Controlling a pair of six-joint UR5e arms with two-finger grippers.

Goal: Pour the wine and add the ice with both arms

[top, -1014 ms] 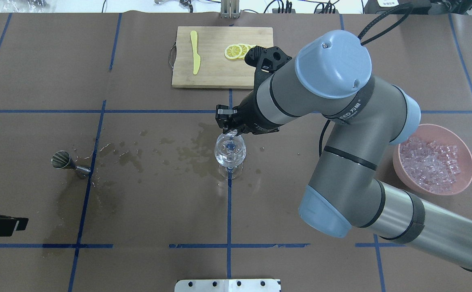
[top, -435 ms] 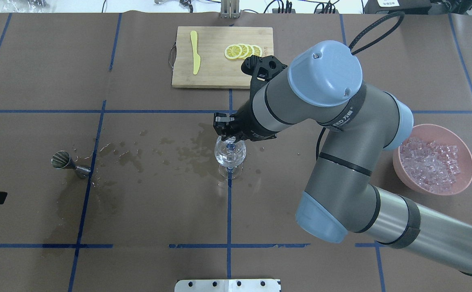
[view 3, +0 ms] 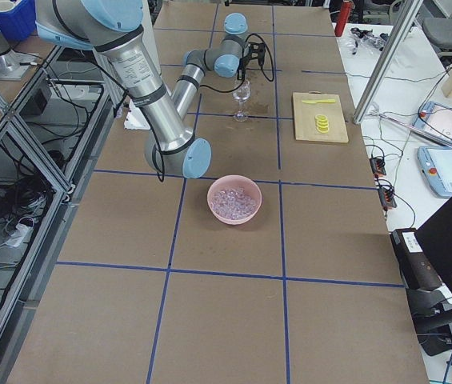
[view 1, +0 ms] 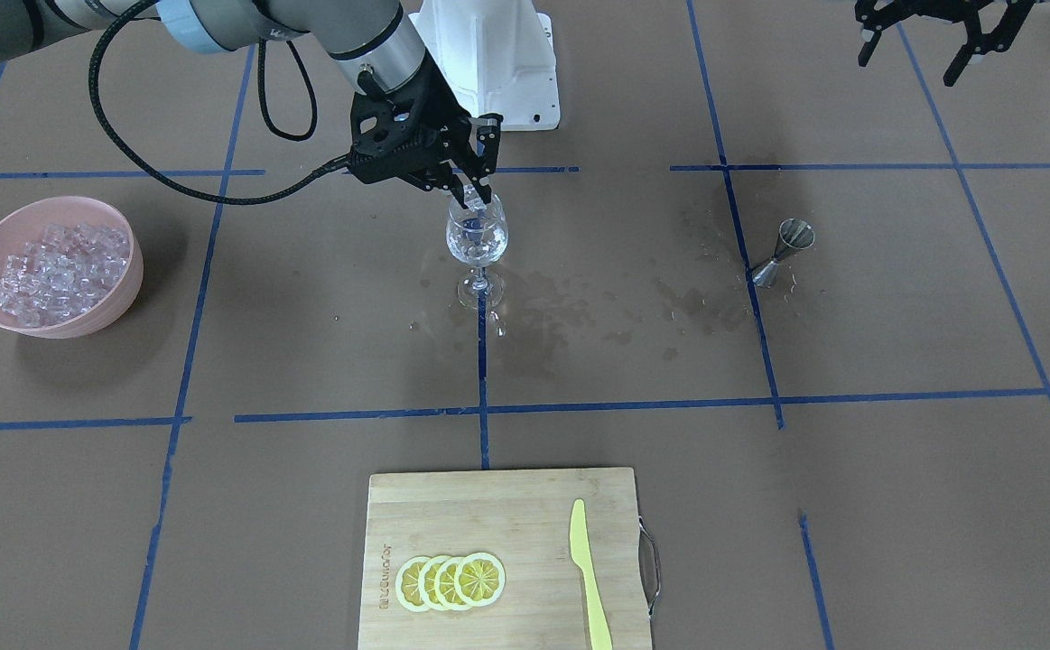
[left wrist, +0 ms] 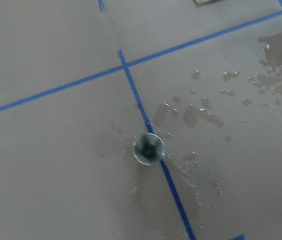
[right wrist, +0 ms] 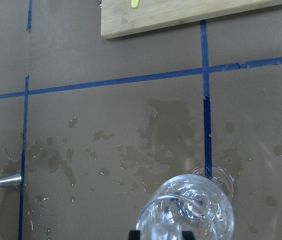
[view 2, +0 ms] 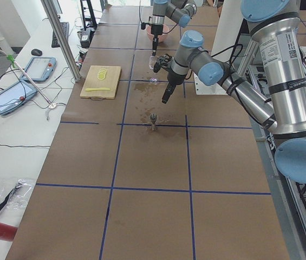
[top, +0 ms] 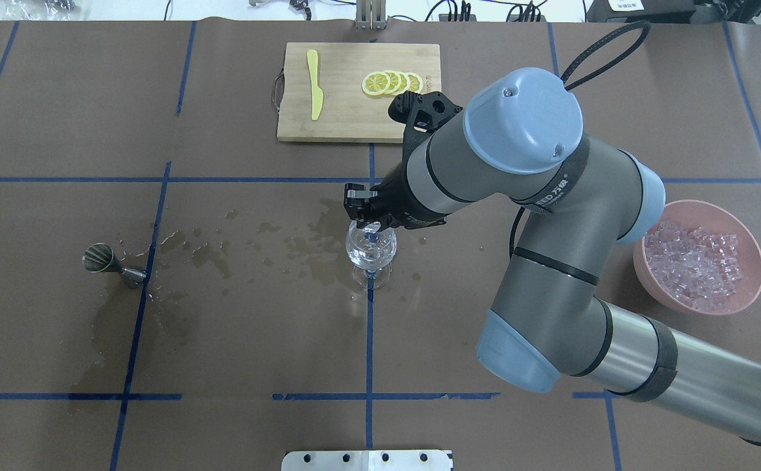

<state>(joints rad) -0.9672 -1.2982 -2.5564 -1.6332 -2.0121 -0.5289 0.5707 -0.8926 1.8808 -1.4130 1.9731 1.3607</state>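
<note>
From my console, taking directions from the overhead view, the right gripper [view 1: 479, 197] hangs over the 12 o'clock rim of the clear stemmed wine glass [top: 370, 248], which stands upright at the middle of the brown paper-covered table [top: 256, 340]. In the right wrist view its fingertips look pinched on one small clear ice cube [right wrist: 155, 231] just above the mouth of the glass. The other clear glassy ice cubes [top: 697, 261] lie heaped in a round pink plastic bowl [top: 756, 268] at 3 o'clock from the glass, well apart from it. The left gripper [view 1: 905, 65] hangs high with its fingers spread and nothing between them. Its wrist camera looks straight down into a small steel double-cone jigger [top: 113, 265], which sits at 9 o'clock from the glass among wet patches. At 12 o'clock lies a rectangular bamboo cutting board [top: 347, 121] carrying a row of overlapping yellow lemon slices [top: 393, 82] and a pale yellow plastic knife [top: 315, 85].
</note>
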